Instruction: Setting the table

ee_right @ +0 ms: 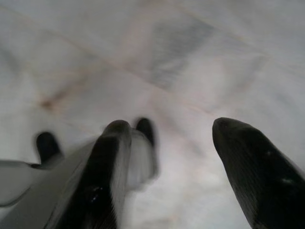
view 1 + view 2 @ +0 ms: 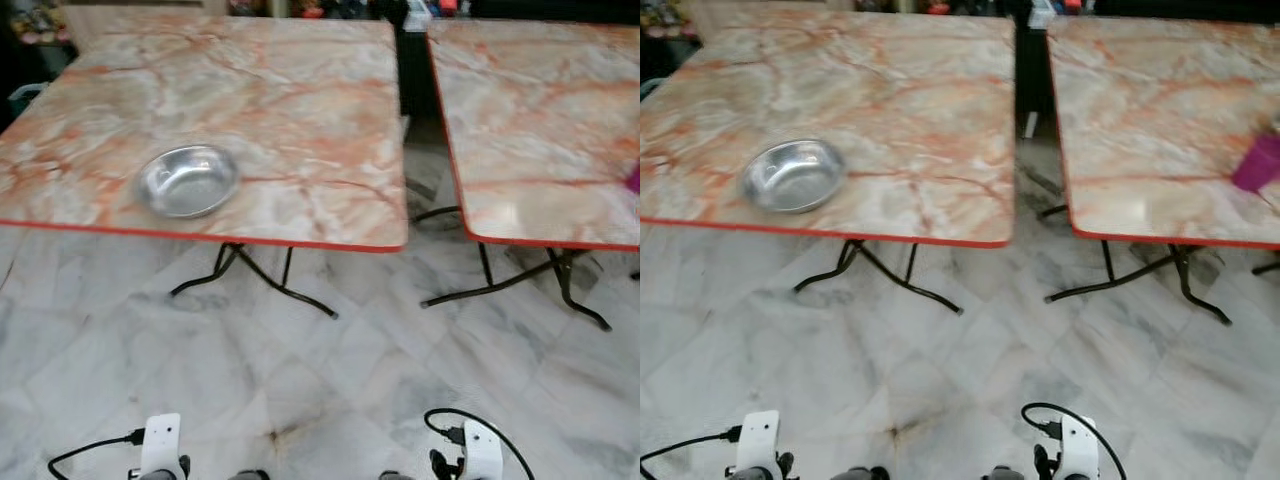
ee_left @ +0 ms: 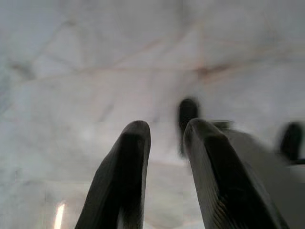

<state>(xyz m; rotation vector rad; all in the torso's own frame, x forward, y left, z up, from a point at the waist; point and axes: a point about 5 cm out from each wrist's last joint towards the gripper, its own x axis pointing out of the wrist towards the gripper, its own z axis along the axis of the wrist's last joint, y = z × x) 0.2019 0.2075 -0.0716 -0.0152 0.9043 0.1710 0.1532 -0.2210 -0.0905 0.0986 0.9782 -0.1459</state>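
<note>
Fingers first. The left gripper (image 3: 164,131) shows its two black fingers (image 3: 124,176) separated by a narrow gap, nothing held between them, pointing down at the marble floor (image 3: 95,71). The right gripper (image 1: 171,133) has its fingers (image 1: 252,162) spread wide, likewise empty and directed at the floor. No contact with any object is observed at either gripper.

At the bottom edge of the left eye view, the white wrist units of the left arm (image 2: 160,445) and right arm (image 2: 482,450) hang low, each with a black cable looping from it.

No brand, label or legible writing is visible on any item.

Beyond the arms lies grey-veined marble tiling. Further up the frame stand two folding tables with orange-veined tops and red edging. The left table (image 2: 300,120) carries a shiny steel bowl (image 2: 187,180), upright, near its front edge, left of centre in the frame. The right table (image 2: 1160,120) holds a purple object (image 2: 1258,163) at the far right edge of the frame, blurred; its identity cannot be determined. A dark gap separates the tables.
</note>
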